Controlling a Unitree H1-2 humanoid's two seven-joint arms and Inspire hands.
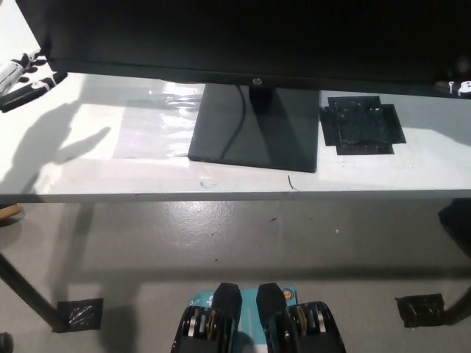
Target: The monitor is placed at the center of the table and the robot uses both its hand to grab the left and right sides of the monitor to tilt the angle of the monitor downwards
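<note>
The black monitor fills the top of the head view, standing on its flat black base in the middle of the white table. My white left hand is at the picture's left edge, its fingers against the monitor's lower left corner. Only a small part of my right hand shows at the far right edge, right at the monitor's lower right corner. A black cable runs down the stand.
A square patch of black tape lies on the table to the right of the base. A shiny clear sheet lies to its left. Below the table's front edge are grey floor, a table leg and tape marks.
</note>
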